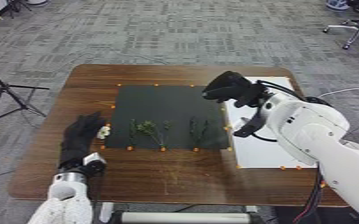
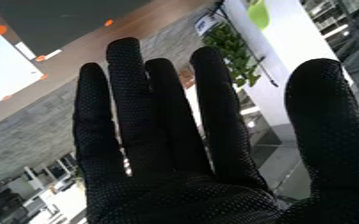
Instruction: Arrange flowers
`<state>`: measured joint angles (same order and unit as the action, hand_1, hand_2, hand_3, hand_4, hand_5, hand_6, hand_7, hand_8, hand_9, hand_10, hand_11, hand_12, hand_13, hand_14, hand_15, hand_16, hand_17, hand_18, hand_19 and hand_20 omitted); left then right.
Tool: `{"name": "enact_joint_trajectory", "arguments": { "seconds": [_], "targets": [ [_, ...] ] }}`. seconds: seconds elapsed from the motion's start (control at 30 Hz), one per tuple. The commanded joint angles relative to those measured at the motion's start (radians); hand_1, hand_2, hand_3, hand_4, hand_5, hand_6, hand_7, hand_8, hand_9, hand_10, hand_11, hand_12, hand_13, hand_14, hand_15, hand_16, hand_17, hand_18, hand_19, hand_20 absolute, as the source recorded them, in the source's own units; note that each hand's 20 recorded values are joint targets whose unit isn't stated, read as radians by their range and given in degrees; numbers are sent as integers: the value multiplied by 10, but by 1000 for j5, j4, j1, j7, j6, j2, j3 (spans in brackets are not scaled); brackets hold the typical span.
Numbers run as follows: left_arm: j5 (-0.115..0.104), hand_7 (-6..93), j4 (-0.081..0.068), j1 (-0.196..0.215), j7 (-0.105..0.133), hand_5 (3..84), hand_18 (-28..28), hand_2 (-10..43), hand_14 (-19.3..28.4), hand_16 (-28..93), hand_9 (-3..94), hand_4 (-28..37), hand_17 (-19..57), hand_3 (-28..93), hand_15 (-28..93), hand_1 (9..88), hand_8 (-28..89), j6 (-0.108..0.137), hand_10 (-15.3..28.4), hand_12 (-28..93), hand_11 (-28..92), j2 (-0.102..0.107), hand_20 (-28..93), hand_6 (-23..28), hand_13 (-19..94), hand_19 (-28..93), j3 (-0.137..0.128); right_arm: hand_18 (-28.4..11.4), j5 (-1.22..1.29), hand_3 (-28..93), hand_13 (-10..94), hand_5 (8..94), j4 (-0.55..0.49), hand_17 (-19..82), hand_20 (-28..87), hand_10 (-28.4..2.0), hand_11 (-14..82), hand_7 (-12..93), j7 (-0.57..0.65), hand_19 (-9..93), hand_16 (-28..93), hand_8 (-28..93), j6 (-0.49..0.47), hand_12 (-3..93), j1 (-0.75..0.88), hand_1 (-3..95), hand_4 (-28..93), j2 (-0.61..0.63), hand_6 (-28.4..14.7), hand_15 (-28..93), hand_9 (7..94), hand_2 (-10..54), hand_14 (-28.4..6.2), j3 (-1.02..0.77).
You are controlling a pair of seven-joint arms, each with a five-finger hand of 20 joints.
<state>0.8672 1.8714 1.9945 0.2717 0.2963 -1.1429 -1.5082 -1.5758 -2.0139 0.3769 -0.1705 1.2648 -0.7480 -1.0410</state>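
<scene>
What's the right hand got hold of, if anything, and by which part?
Nothing: the right hand is open, its fingers straight, with no stem between them.

Even light in the head view; bright streaks — white glare — in the right wrist view.

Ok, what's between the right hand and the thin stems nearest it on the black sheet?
In the head view, just bare black sheet between the right hand and those stems.
</scene>
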Motion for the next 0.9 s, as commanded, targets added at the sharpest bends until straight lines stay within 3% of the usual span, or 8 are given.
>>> {"name": "enact_joint_trajectory", "arguments": {
  "seconds": [0.03,0.3,0.4,0.5,0.63,0.73,0.8,0.9],
  "targets": [
    [11,173,-134,19,-55,548,100,62,165,3,531,-283,106,695,214,247,-74,-24,149,149,252,-68,200,22,403,83,136,-215,-2,630,476,584,-6,186,359,-186,69,117,-5,464,265,-62,-9,175,-7,287,-135,8,-46,309,532,31,-192,-1],
    [31,174,-160,-20,-53,548,100,61,164,3,530,-283,105,695,216,246,-73,-37,149,150,254,-103,198,22,403,85,159,-215,-6,629,476,584,3,186,357,-187,69,117,-13,463,264,-62,-16,175,-25,288,-135,2,-45,308,533,31,-191,13],
    [33,174,-160,-33,-46,548,100,62,164,2,530,-283,104,694,216,247,-73,-39,150,150,253,-101,197,22,404,85,158,-214,-6,630,477,584,2,187,356,-187,69,118,-13,462,264,-62,-15,175,-24,287,-135,2,-45,307,533,31,-191,13],
    [42,173,-145,-34,-33,548,100,61,164,2,530,-283,104,695,217,246,-74,-45,149,149,253,-89,197,22,404,85,142,-214,-5,630,477,584,2,187,356,-187,69,117,-14,461,264,-62,-15,174,-27,287,-135,1,-46,307,534,31,-190,15],
    [82,174,-102,-11,13,548,100,60,164,2,529,-283,102,698,217,246,-74,-41,149,149,254,-100,196,22,403,86,47,-213,-4,631,477,584,-3,187,356,-187,69,117,-12,461,265,-62,-11,175,-17,286,-135,4,-45,308,533,31,-191,7],
    [83,175,-61,16,56,549,101,59,164,2,530,-283,100,699,216,245,-74,2,148,149,255,-90,195,22,403,86,-43,-213,0,630,477,584,-6,187,356,-187,69,117,-5,460,265,-62,-11,175,-1,287,-136,7,-45,307,534,32,-191,-7],
    [85,175,-34,46,59,549,101,58,164,2,531,-283,99,700,217,244,-74,14,149,149,255,-73,195,20,405,86,-104,-214,2,631,477,584,-5,187,356,-187,69,118,-1,461,265,-62,-10,174,6,286,-135,6,-45,307,535,32,-191,-13],
    [96,176,-1,102,46,548,101,57,165,4,532,-283,99,701,220,244,-74,1,147,149,254,-45,196,19,407,88,-177,-213,3,631,478,585,-9,187,356,-188,70,117,4,462,265,-62,-6,174,16,287,-137,7,-46,307,537,32,-191,-20]
  ]
}}
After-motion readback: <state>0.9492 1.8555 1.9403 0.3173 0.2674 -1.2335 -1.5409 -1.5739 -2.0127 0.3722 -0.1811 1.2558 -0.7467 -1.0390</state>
